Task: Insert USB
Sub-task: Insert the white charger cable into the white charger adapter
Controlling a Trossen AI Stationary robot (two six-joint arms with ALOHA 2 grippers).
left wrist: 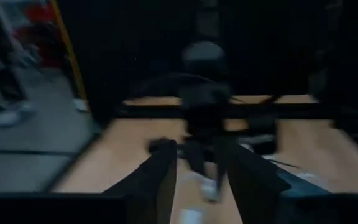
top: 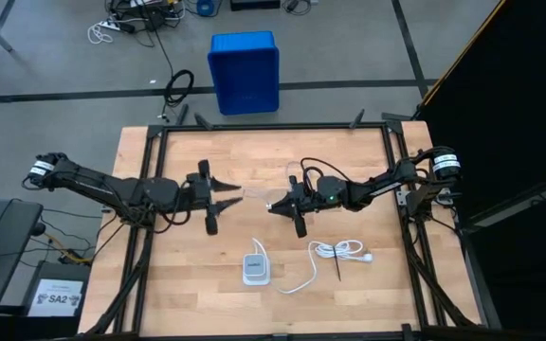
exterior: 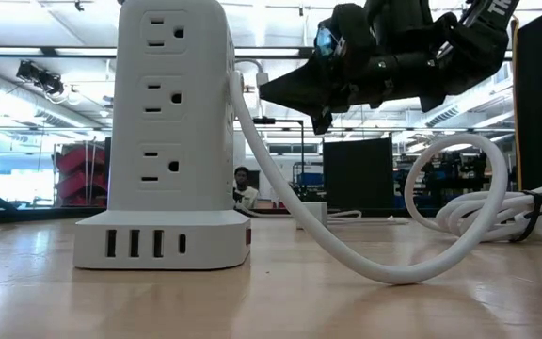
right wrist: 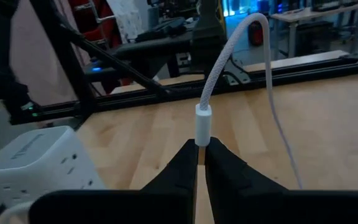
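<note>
Left wrist view dim, motion-blurred; low view backlit by ceiling lights.

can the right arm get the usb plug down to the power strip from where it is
Probably yes. The right gripper holds the usb plug in shut jaws above the table, and the power strip stands just below-left in the high view with bare wood between; the left gripper sits clear.

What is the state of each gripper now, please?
Left gripper: open, holding nothing, above the table.
Right gripper: shut on the USB cable, pinching its white plug end.
</note>
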